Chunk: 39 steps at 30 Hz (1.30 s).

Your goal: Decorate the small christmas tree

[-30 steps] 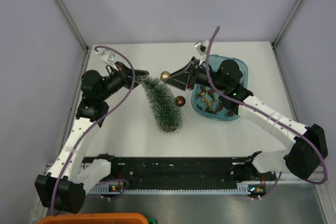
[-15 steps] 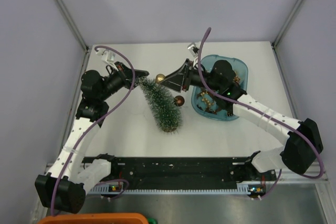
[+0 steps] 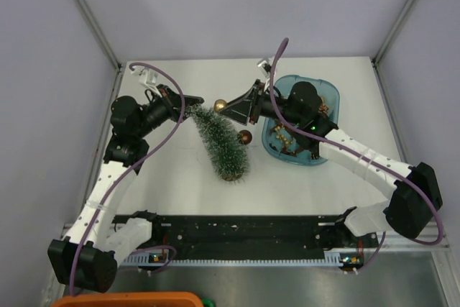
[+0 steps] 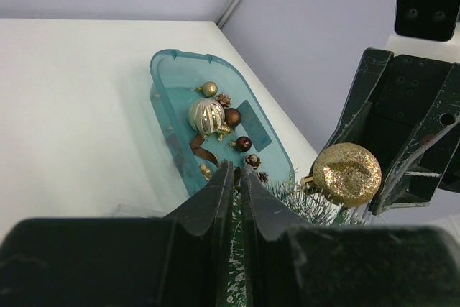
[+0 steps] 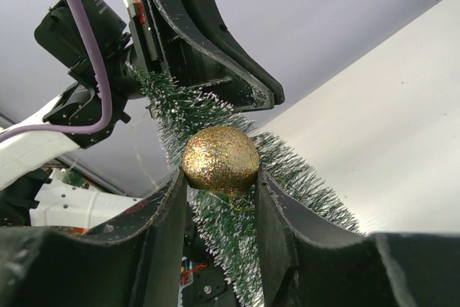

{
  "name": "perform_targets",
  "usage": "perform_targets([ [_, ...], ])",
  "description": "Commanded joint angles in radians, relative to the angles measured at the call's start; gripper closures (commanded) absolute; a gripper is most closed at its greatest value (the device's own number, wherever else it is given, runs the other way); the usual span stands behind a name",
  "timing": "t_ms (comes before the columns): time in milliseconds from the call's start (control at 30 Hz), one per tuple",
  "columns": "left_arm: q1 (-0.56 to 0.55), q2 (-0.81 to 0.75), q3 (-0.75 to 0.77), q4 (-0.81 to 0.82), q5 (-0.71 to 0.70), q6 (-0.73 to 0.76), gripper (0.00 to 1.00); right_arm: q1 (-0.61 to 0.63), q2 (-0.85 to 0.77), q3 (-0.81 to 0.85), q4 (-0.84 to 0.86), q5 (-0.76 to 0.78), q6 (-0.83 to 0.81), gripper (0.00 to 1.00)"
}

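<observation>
Now left tool (image 4: pixel 237 174) pinches the frosted green small christmas tree (image 3: pixel 224 143); right tool (image 5: pixel 219 177) grips gold bauble (image 5: pixel 220 157)

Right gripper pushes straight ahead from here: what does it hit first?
The right gripper would first push its ball into upper bristles of the tree; the left gripper, clamped on the treetop, looks next, depth unclear.

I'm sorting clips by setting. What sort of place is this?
Probably a robotics lab cell: white table walled by plain lilac panels, left arm and right arm bolted at its edge, staged blue tray and small christmas tree.
</observation>
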Motion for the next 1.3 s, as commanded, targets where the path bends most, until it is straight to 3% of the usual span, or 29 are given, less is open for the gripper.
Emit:
perform_targets([
  [0,0.003,-0.022,0.014,0.064,0.014,-0.005,0.86,-0.001,-0.02,0.037,0.015,0.026,-0.033,0.99],
  [867,0.003,-0.023,0.019,0.064,0.018,-0.011,0.87,-0.021,-0.063,-0.064,0.017,0.083,-0.053,0.86],
  [1267,0.003,-0.025,0.018,0.064,0.015,-0.014,0.86,-0.029,-0.09,-0.081,0.023,0.074,-0.039,0.66],
])
